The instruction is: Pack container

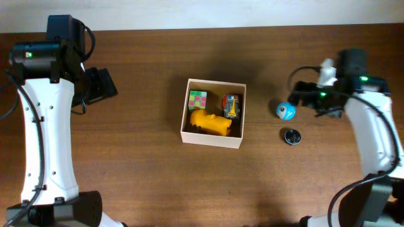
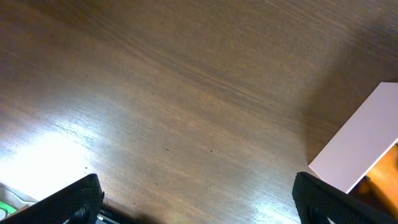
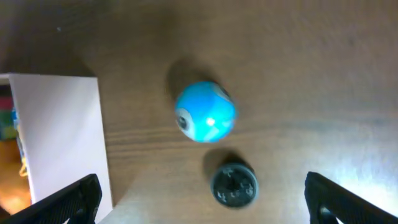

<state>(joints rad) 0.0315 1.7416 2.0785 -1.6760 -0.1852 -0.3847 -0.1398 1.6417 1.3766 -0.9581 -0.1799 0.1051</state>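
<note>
The container [image 1: 213, 140], a square white-walled box with a tan inside, stands mid-table. It holds a colourful cube [image 1: 197, 99], a yellow toy [image 1: 210, 122] and a small grey-orange toy [image 1: 231, 105]. A blue ball [image 1: 285, 111] and a dark round disc [image 1: 291, 136] lie on the table right of it. My right gripper [image 1: 302, 94] is open above them; its wrist view shows the ball [image 3: 205, 119] and the disc [image 3: 234, 185] between the fingers and the container wall [image 3: 62, 134] at the left edge. My left gripper [image 1: 101, 84] is open and empty at far left [image 2: 196, 199].
The left wrist view shows bare brown wood and a corner of the container [image 2: 364, 146] at the right edge. The table's far edge [image 1: 202, 28] runs along the top of the overhead view.
</note>
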